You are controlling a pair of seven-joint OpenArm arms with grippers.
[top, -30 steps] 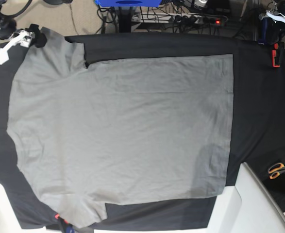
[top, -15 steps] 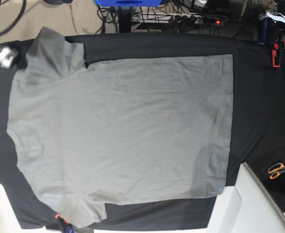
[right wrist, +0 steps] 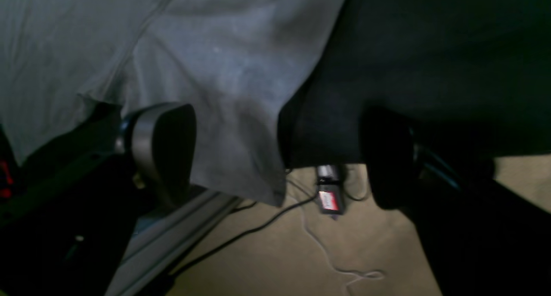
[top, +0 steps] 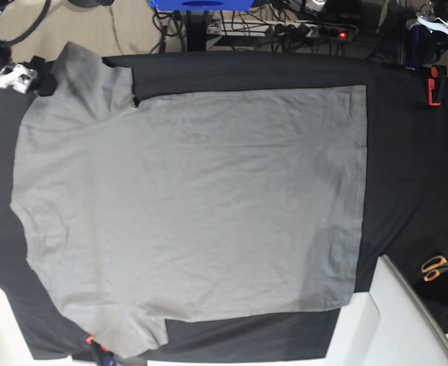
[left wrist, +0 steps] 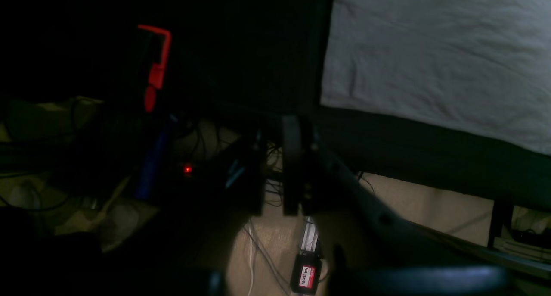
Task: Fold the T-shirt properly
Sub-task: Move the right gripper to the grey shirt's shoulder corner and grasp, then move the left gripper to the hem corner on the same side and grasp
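Base view: grey T-shirt [top: 185, 206] flat on black table cloth [top: 414, 175], floor cables [top: 285, 30] behind.

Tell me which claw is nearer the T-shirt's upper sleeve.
Right. The right claw stands open just off the sleeve at the table's far corner; the left claw sits shut beyond the hem end.

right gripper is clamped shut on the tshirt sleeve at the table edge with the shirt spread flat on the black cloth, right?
Not quite: the right gripper is open, not clamped. In the right wrist view its fingers stand wide apart on either side of the T-shirt sleeve at the table edge, not pressing it. The rest holds: the base view shows the shirt spread flat on the black cloth.
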